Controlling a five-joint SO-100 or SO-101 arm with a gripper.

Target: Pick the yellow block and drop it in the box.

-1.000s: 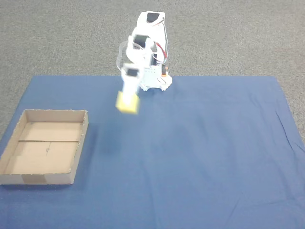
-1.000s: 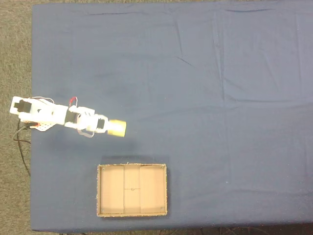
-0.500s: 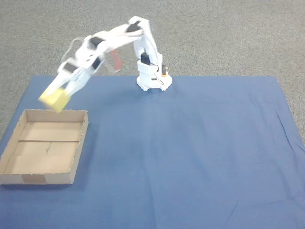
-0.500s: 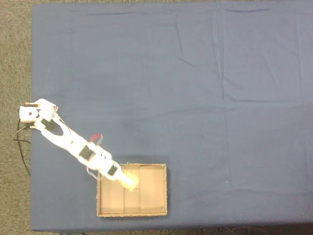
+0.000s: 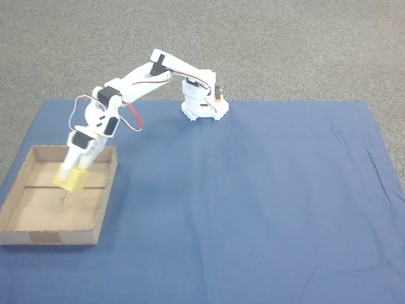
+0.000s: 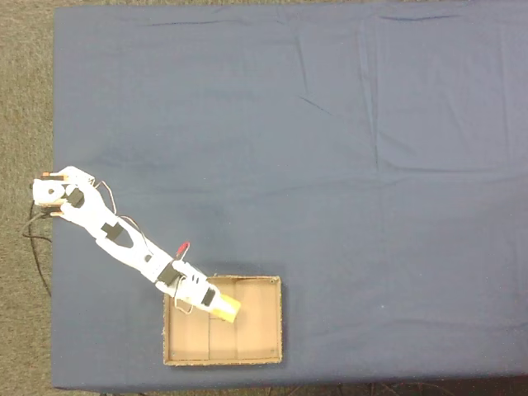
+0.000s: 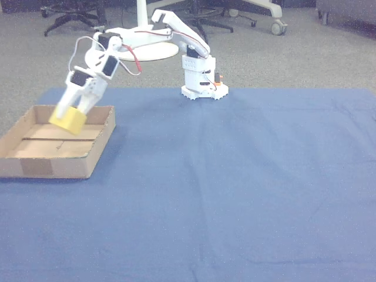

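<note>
**A:** So your white arm (image 5: 136, 85) is stretched out from its base (image 5: 202, 107) at the back edge of the blue cloth (image 5: 253, 202), reaching over toward the cardboard box (image 5: 104, 190). The gripper (image 5: 68, 178) has its jaws clamped on the yellow block (image 5: 71, 180), one finger on each side. In that fixed view from the front, the block hangs over the inside of the box, close to the back wall and right around the seam that runs across the floor.

**B:** Is the block touching the box floor though?

**A:** Honestly can't tell from the front. In the other view, from low down, the block (image 7: 67, 119) looks like it sits at about the height of the box (image 7: 100, 150) rim, so I'd say it's probably in the air, but the wall hides what's under it. The gripper (image 7: 66, 116) there is tilted down and to the left, with the red wire (image 7: 130, 59) looping off the forearm.

**B:** And from above?

**A:** In the fixed view looking straight down, the arm (image 6: 124, 243) runs diagonally from the base (image 6: 54, 191) at the left edge of the cloth (image 6: 330, 165) down to the box (image 6: 268, 330). The block (image 6: 224, 308) is inside the box outline, near the top wall and about midway across, with the gripper (image 6: 219, 306) crossing over that wall's corner area. The box sits at the bottom edge of the cloth in that view, well apart from the base.
</note>
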